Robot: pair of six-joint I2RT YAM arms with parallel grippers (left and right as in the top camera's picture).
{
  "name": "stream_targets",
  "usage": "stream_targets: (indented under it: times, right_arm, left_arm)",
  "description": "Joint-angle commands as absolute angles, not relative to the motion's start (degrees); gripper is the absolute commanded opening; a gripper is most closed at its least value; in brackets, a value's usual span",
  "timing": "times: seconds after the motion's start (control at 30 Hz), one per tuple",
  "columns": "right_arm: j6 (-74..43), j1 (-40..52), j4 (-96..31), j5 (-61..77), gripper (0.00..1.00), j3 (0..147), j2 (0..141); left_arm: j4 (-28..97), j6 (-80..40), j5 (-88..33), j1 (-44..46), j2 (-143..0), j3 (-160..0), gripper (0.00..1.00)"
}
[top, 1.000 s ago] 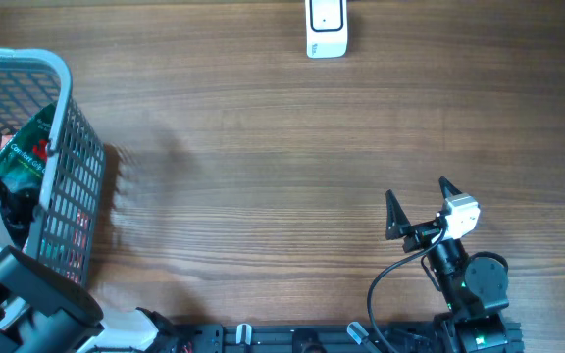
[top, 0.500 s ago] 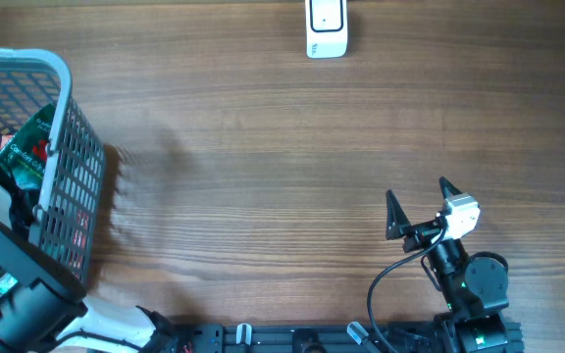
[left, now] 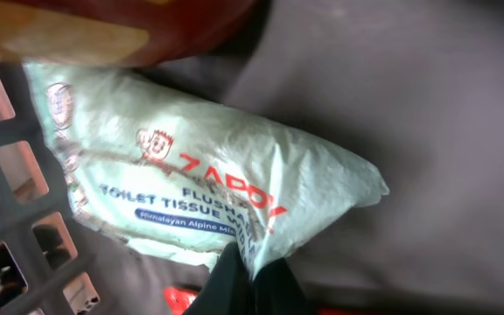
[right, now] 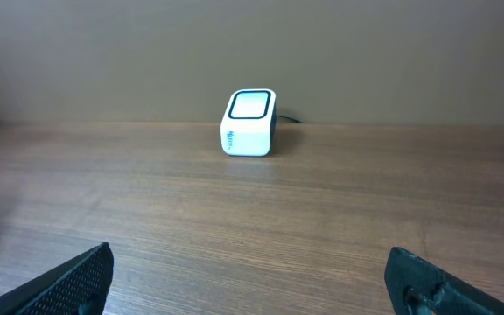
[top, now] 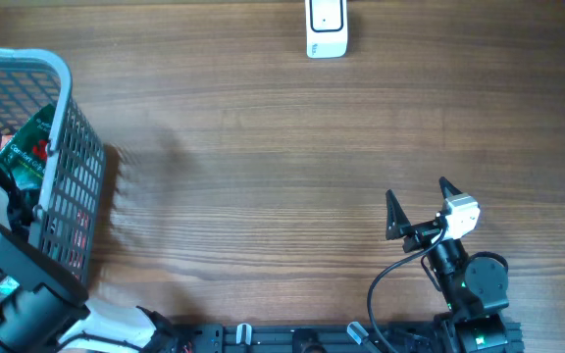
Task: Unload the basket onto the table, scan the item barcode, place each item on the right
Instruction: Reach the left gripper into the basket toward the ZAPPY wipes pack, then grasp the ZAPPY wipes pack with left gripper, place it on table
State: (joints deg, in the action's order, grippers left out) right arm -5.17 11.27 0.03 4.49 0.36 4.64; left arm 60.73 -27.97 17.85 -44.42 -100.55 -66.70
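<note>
Left pincer point(left: 250, 282) grips the tissue pack point(left: 191, 175) inside the basket point(top: 65, 118); the scanner point(top: 326, 29) is far across the table point(top: 263, 196).

Overhead: the left arm point(top: 13, 289) reaches down into the basket at the table's left edge, its fingers hidden there. The scanner stands at the far edge, well apart to the right, and the right pincer point(top: 418, 191) sits nearer to it, spread and empty. Left wrist: the left pincer is clenched on the lower edge of the pale green pack. The pack lies just beyond the fingertips, its long axis slanting from upper left to right, beside the basket wall and under a red item point(left: 147, 22). Right wrist: the scanner stands straight ahead and well off, with the jaws wide and nothing between them. By my judgement the pack must be lifted out, then carried right and away to the scanner.
</note>
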Motion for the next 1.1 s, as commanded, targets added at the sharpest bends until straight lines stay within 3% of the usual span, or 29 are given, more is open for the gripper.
stream_targets:
  times: [0.0, 0.33, 0.6, 0.83, 1.07]
  right_arm:
    - [-6.13, 11.46, 0.23, 4.91, 1.0, 0.3, 4.67]
    - [-6.13, 11.46, 0.23, 4.91, 1.0, 0.3, 4.67]
    - [-6.13, 11.46, 0.21, 4.91, 1.0, 0.3, 4.67]
    - [-6.13, 11.46, 0.23, 4.91, 1.0, 0.3, 4.67]
    - [-6.13, 11.46, 0.21, 4.91, 1.0, 0.3, 4.67]
  left_arm:
    - [61.54, -29.15, 10.41, -43.72, -92.62, -73.34, 0.04]
    - [50.3, -29.19, -1.67, -34.15, -64.93, -80.27, 0.04]
    - [42.13, -29.1, -17.08, -23.7, -51.64, -80.27, 0.04]
    - [45.93, -19.55, -22.04, 0.47, -53.49, -80.27, 0.04]
    - [61.67, -9.15, -8.78, 23.07, -68.79, -80.09, 0.04]
